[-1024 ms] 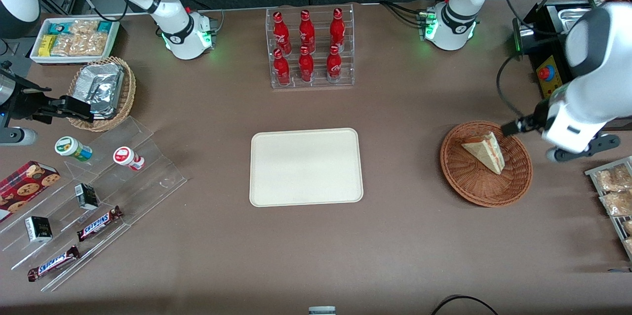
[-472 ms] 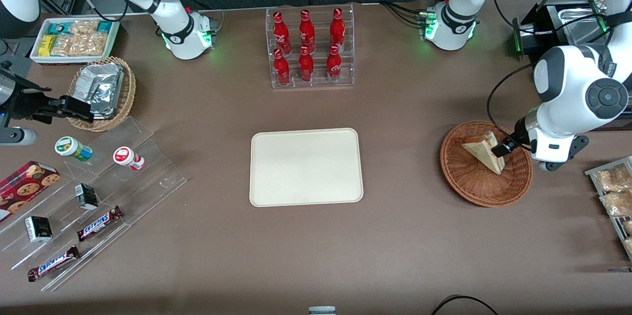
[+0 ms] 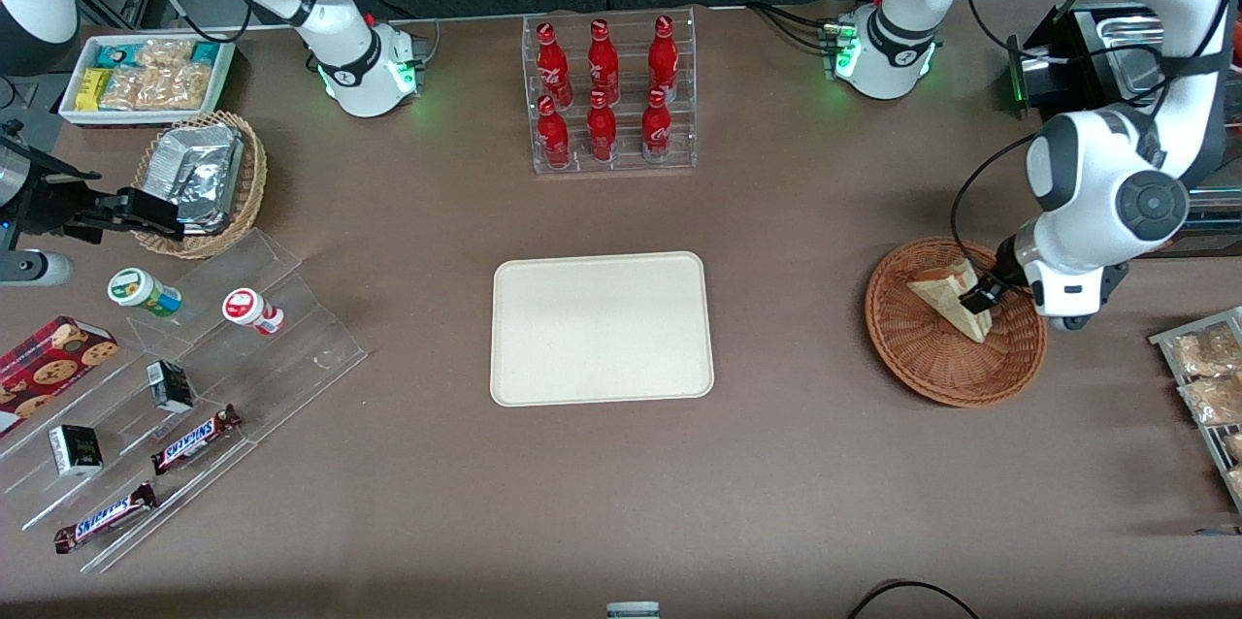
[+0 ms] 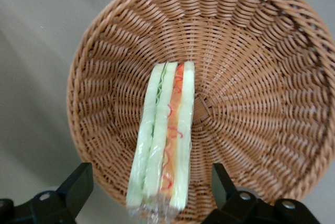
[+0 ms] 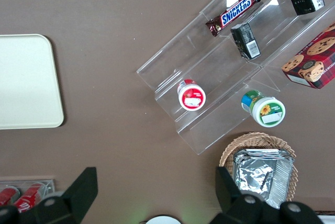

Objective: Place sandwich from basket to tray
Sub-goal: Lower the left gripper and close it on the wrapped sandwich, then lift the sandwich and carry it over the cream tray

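One tray (image 3: 602,328) lies mid-table. One basket (image 3: 922,362), toward the working arm's end, holds one sandwich (image 3: 943,294). Six red bottles (image 3: 604,93) fill a clear rack. Two "SNICKERS" bars (image 3: 194,438) lie on a clear stand. The gripper (image 4: 152,190) spreads wide, still above the sandwich (image 4: 165,135).

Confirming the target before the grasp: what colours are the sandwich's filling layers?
Red-orange and green between pale bread on the sandwich, clearest in the left wrist view; the gripper is still above it, open.
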Controlling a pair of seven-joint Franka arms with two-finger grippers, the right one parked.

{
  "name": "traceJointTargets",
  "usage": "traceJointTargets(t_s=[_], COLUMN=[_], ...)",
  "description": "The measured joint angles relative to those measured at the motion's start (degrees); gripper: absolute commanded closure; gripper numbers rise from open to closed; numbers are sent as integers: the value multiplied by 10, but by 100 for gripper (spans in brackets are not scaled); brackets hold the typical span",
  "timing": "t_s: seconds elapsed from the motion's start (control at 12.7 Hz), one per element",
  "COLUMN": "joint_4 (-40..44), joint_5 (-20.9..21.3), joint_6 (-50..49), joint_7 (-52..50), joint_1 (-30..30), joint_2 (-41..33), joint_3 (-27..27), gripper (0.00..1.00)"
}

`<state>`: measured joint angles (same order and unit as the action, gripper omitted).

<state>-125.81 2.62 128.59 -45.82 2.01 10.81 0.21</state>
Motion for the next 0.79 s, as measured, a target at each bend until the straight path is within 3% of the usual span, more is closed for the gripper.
traceJointTargets(t_s=[0.39,0.47,0.55,0.63,0.71,0.79], joint_4=[0,0,0,0,0,0], joint_5=[-1,-1,-1,-1,-1,-1], joint_6=[49,59,68,73,76,76], joint_7=[-6,-6,-6,-7,-7,-7], joint_1=[0,0,0,0,0,0], joint_2=[52,64,75,85,90,92], joint_3=[0,0,0,0,0,0], gripper=[0,18,65,92,100,100])
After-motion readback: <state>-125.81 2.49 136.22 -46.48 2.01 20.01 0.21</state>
